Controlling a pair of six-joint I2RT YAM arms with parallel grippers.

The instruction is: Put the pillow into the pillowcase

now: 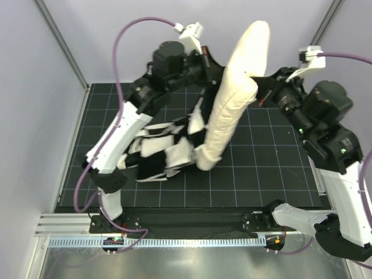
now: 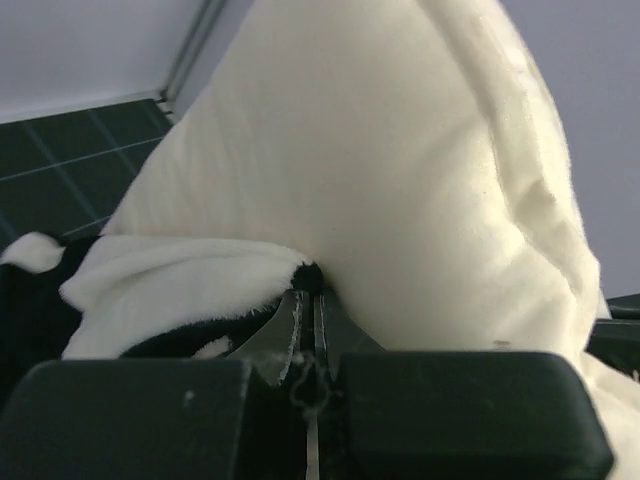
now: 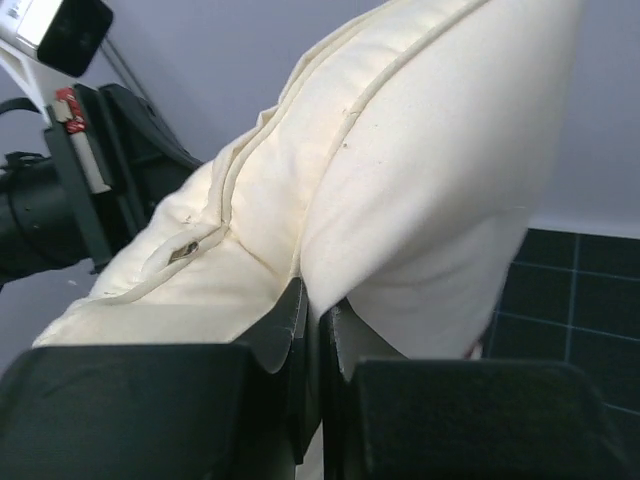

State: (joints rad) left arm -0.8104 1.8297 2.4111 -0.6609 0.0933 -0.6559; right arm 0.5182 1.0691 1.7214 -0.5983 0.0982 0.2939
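Feeding the pillow [image 1: 235,87] into the pillowcase [image 1: 163,152] looks like the step in hand. The cushion stands nearly upright over the counter [image 1: 273,168], its lower end hanging in front of the checked heap and most of its length bare. The right end effector [image 3: 312,300] is pinched tight on a fold of the pillow's side. The left end effector [image 2: 312,285] is closed to a sliver where the plush rim meets the cushion, apparently gripping that rim. Next, the rim probably needs drawing up over the cushion while the right arm steadies it.
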